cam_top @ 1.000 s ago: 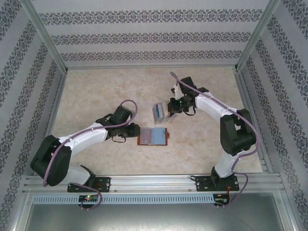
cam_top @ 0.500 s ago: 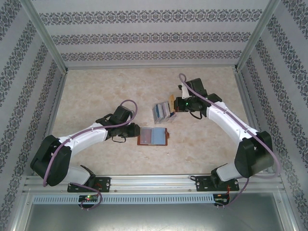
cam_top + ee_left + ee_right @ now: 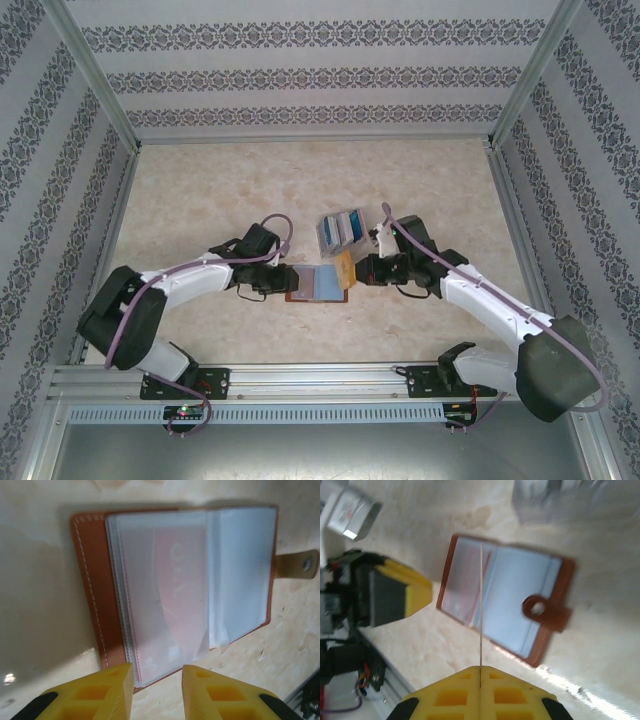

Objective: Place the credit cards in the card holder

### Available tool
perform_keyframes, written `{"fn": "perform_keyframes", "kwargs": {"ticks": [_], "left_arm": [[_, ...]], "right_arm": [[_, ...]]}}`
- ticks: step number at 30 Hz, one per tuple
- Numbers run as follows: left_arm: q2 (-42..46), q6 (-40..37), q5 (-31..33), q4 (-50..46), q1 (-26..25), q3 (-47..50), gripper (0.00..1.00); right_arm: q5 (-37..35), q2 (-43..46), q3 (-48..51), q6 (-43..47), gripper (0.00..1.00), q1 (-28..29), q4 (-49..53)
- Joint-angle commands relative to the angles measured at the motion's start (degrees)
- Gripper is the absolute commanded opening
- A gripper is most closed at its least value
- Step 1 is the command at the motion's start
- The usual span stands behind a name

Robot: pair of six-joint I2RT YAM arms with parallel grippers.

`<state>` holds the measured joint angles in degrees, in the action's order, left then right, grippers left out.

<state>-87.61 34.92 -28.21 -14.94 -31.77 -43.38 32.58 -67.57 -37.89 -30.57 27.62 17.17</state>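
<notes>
Right wrist view: card (image 3: 481, 605) edge-on, clamped between right fingers (image 3: 455, 690), above open card holder (image 3: 505, 605) on surface (image 3: 605, 655). Lower card edge into a pale pocket, parallel to the slot. Left fingers (image 3: 112, 685) apart at holder's left edge; avoid contact. Remaining cards (image 3: 338, 230) stacked just beyond.

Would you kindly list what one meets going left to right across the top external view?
Left gripper, reddish-brown leather-look card holder lying open, thin tan card held on edge, right gripper.

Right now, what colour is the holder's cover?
The holder cover is reddish-brown with pale stitching; left wrist view shows it best.
</notes>
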Motion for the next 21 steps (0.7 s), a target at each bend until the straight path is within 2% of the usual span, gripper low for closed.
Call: {"fn": "perform_keyframes", "kwargs": {"ticks": [1, 11, 21], "left_arm": [[-3.0, -0.4, -4.9, 1.3, 0.2, -2.1, 0.3], [-2.4, -0.8, 0.9, -1.9, 0.2, -2.1, 0.3], [-4.0, -2.3, 4.6, -4.8, 0.2, -3.7, 0.25]], "right_arm": [[4.8, -1.8, 2.6, -4.5, 0.0, 1.6, -9.1], [13.1, -15.5, 2.0, -8.2, 0.0, 1.3, -13.7], [16.4, -21.4, 0.4, -8.9, 0.0, 0.2, -16.7]]}}
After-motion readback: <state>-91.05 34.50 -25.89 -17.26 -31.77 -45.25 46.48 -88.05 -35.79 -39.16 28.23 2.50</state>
